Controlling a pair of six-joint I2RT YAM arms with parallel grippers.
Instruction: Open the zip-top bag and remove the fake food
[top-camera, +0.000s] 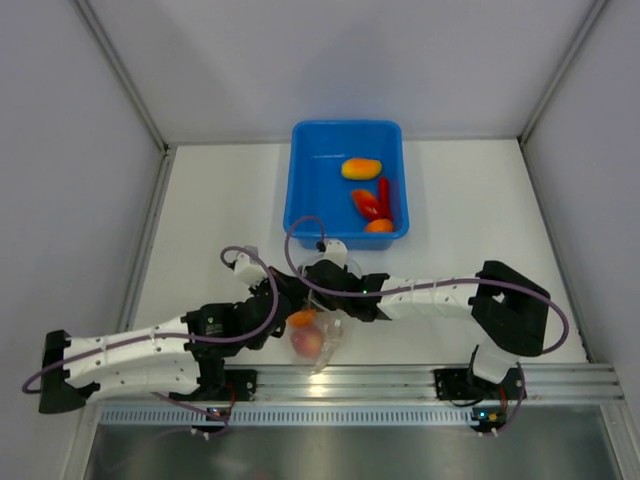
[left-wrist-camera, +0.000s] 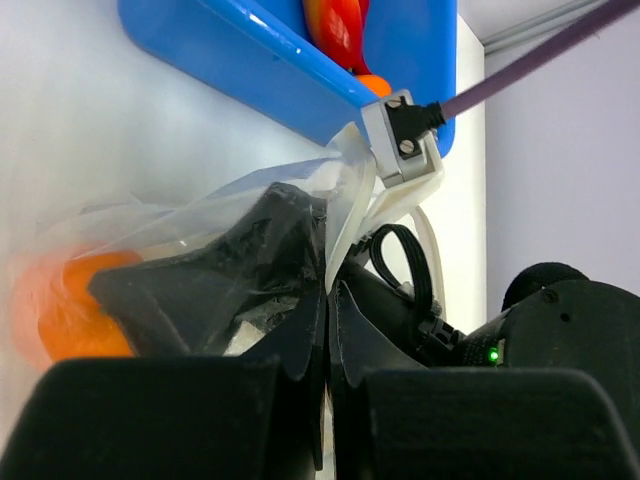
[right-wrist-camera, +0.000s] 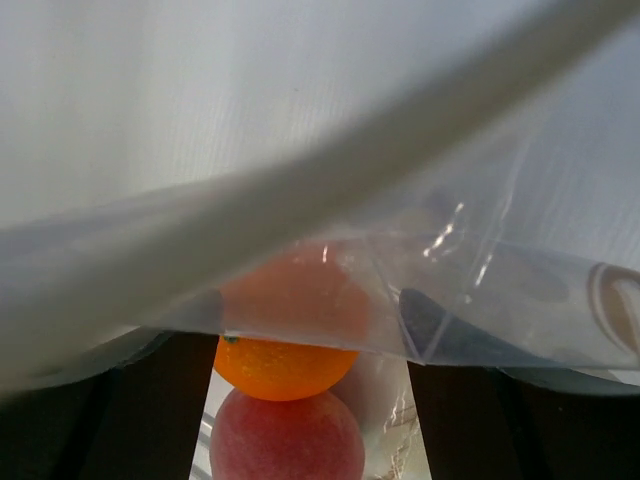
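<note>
The clear zip-top bag (top-camera: 328, 348) lies near the front rail between both arms, and its plastic (right-wrist-camera: 480, 270) drapes across the right wrist view. My left gripper (left-wrist-camera: 327, 300) is shut on the bag's edge (left-wrist-camera: 345, 200). My right gripper (right-wrist-camera: 310, 320) stands open inside the bag's mouth, its dark finger (left-wrist-camera: 230, 270) showing through the plastic. Between its fingers sit two pieces of fake food. One is an orange (right-wrist-camera: 285, 365), and a pink-red fruit (right-wrist-camera: 290, 435) sits below it. From above both show in the bag, the orange (top-camera: 300, 319) and the pink-red fruit (top-camera: 306, 343).
A blue tub (top-camera: 300, 180) stands just behind the grippers. It holds a yellow-orange piece (top-camera: 361, 168), a red one (top-camera: 370, 203) and an orange one (top-camera: 379, 226). Its near wall (left-wrist-camera: 250, 70) is close to the bag. A metal rail (top-camera: 400, 380) runs along the front edge.
</note>
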